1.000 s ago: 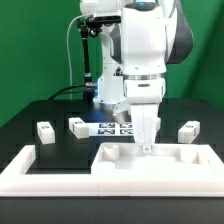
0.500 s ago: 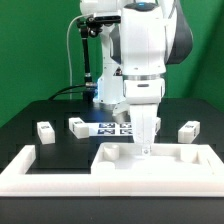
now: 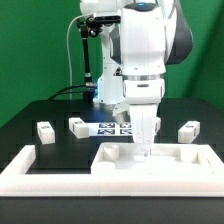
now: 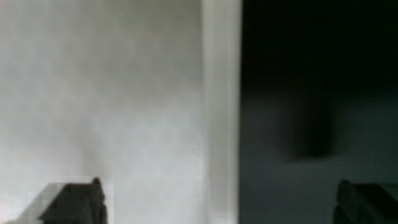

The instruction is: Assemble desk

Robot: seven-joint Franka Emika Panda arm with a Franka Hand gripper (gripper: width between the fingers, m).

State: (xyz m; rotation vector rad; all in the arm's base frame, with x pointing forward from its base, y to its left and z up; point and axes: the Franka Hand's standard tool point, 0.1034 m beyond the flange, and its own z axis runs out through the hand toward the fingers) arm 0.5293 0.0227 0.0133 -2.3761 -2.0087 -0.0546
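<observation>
- The white top (image 3: 160,168) lies at the lower centre of the exterior view on the black desk (image 3: 65,145), with no leg fitted.
- 4 loose legs stand apart from it: the far-left leg (image 3: 43,131) and the inner-left leg (image 3: 77,125) at middle left, the right leg (image 3: 188,130) at middle right, and one partly hidden behind the claw.
- The claw (image 3: 147,150) hangs at the top's rear rim with its fingers (image 4: 75,205) spread, released and grasping nothing.
- Assembly looks barely begun, with every leg left to attach.

The arm (image 3: 143,50) hangs vertical, wrist down, its 2 fingers (image 4: 75,203) spread wide.
</observation>
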